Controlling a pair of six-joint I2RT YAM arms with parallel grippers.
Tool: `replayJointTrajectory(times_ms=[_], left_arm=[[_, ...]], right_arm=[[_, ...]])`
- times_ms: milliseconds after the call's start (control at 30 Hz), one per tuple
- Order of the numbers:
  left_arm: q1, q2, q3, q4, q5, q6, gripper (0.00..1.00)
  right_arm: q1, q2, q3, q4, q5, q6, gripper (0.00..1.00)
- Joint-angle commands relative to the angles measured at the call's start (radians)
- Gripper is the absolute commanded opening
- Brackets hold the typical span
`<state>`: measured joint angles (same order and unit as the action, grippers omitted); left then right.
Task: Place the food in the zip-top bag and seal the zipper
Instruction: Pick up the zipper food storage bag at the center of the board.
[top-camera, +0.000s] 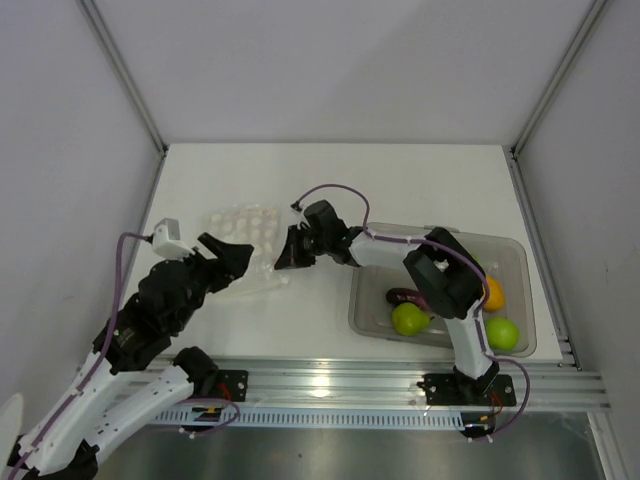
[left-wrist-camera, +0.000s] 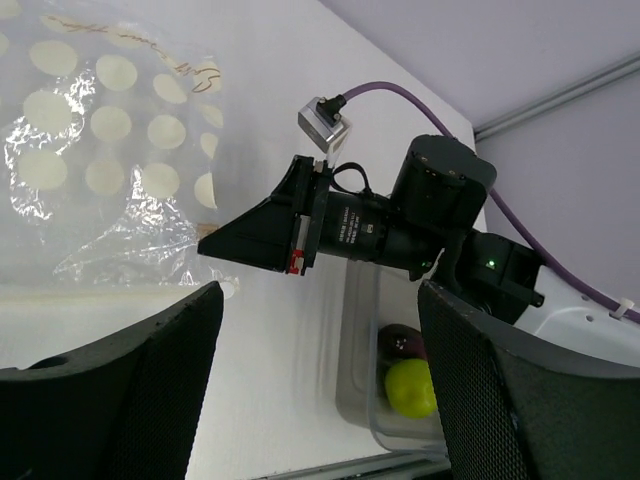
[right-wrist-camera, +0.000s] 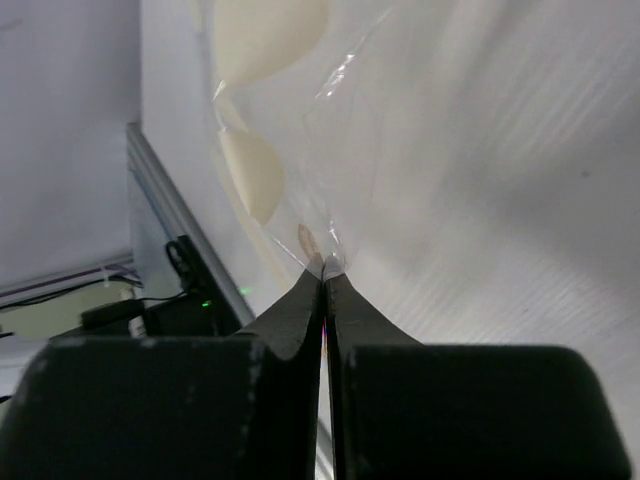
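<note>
we see the zip-top bag (top-camera: 243, 228) as clear plastic patterned with pale cream round dots, and the surface (top-camera: 420, 180) beneath it as plain white. the tub (top-camera: 525, 262) is clear grey, and its food shows as a dark purple eggplant (top-camera: 403, 296), an orange (top-camera: 494, 292), a yellow-green fruit (top-camera: 409, 319) and a second green fruit (top-camera: 502, 333). the left gripper (top-camera: 228, 252) and the right gripper (top-camera: 284, 258) have black jaws, the arms (top-camera: 385, 250) are white and black, and the cables (top-camera: 335, 187) are purple.

Lab booth: white walls (top-camera: 60, 150), aluminium rail (top-camera: 400, 380)
</note>
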<state>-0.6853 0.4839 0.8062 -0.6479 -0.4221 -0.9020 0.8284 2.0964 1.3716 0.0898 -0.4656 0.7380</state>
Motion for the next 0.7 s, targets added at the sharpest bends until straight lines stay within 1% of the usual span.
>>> replayJointTrajectory(times_ms=[0,33,133,167,233,267,367,567,633,667], left_arm=[[-0.005,0.024,0.082,-0.029,0.042,0.087,0.8],[-0.005,0.028,0.1,-0.029,0.048,0.104,0.79],[-0.005,0.041,0.116,-0.001,0.101,0.185,0.77],[-0.005,0.044,0.123,0.013,0.12,0.239,0.77],[-0.005,0.062,0.137,0.04,0.173,0.288,0.77],[-0.003,0.07,0.157,0.045,0.187,0.329,0.77],[-0.005,0.11,0.183,0.042,0.206,0.391,0.77],[-0.005,0.16,0.188,0.069,0.23,0.507,0.77],[-0.003,0.176,0.191,0.083,0.256,0.546,0.75],[-0.005,0.186,0.188,0.117,0.305,0.567,0.72]], right_arm=[[0.003,-0.15,-0.012,0.077,0.037,0.129,0.0],[-0.003,-0.173,-0.011,0.062,0.042,0.144,0.0],[-0.041,-0.272,0.001,-0.062,0.059,0.185,0.0],[-0.072,-0.318,0.003,-0.141,0.051,0.189,0.0],[-0.104,-0.36,0.023,-0.214,0.003,0.186,0.0],[-0.121,-0.38,0.03,-0.275,-0.017,0.179,0.0],[-0.176,-0.481,0.049,-0.366,-0.083,0.159,0.0],[-0.27,-0.591,0.029,-0.464,-0.18,0.143,0.0],[-0.294,-0.625,0.017,-0.473,-0.225,0.144,0.0],[-0.302,-0.637,0.011,-0.487,-0.235,0.143,0.0]])
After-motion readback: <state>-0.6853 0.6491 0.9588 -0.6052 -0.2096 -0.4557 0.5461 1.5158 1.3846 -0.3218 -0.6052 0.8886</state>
